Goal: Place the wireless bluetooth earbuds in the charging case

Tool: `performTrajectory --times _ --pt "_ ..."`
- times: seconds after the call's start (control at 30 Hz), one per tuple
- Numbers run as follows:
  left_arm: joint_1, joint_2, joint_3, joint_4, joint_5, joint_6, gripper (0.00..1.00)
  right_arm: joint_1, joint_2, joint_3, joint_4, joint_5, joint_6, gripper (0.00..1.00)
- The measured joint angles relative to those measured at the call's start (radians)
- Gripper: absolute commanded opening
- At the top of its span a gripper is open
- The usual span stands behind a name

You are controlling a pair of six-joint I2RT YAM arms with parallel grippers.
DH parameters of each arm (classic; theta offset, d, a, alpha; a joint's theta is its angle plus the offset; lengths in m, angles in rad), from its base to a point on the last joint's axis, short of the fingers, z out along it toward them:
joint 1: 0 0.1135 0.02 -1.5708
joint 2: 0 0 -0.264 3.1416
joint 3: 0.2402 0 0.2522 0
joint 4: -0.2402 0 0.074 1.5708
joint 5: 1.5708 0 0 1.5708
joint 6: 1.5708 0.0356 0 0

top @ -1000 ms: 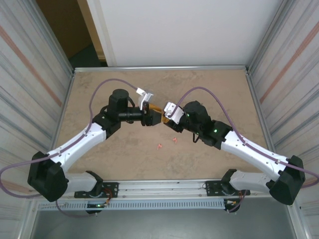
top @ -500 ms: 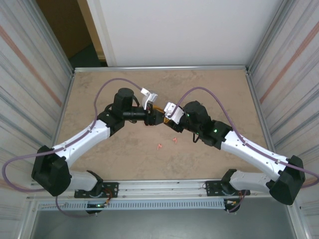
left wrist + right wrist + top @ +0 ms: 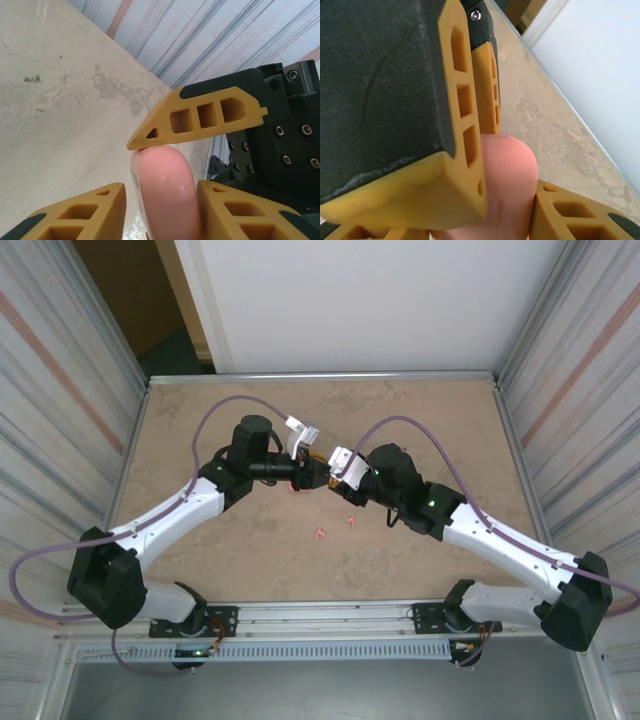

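Observation:
The pink charging case (image 3: pixel 162 200) hangs above the table's middle, where both grippers meet. My right gripper (image 3: pixel 490 215) is shut on the case (image 3: pixel 507 170); one of its fingers (image 3: pixel 210 117) lies across the case's top in the left wrist view. My left gripper (image 3: pixel 161 187) straddles the case. One of its fingers touches the case, and a thin gap shows at the other, so it is still open. In the top view the left gripper (image 3: pixel 312 476) and right gripper (image 3: pixel 330 480) hide the case. Two tiny pink earbuds (image 3: pixel 320 533) (image 3: pixel 351 521) lie on the table in front of the grippers.
The tan table (image 3: pixel 220 410) is walled by flat striped panels (image 3: pixel 60 420) on both sides, with a white wall (image 3: pixel 360 300) behind. Purple cables (image 3: pixel 215 410) loop above each arm. A metal rail (image 3: pixel 320 615) runs along the near edge.
My left arm has slid right toward the right gripper, and its jaws have narrowed around the case. The right arm and the earbuds on the table have stayed put.

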Motion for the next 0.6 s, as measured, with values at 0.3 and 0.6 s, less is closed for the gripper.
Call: performTrajectory --times 0.3,0.6 --pt "-0.005 0.0 0.005 -0.009 -0.008 0.01 0.17 0.0 -0.001 0.0 -0.005 0.018 0.0 0.44" --pt "-0.005 -0.015 -0.011 0.006 -0.024 0.017 0.1 -0.048 -0.047 -0.002 -0.007 -0.066 0.05 0.7"
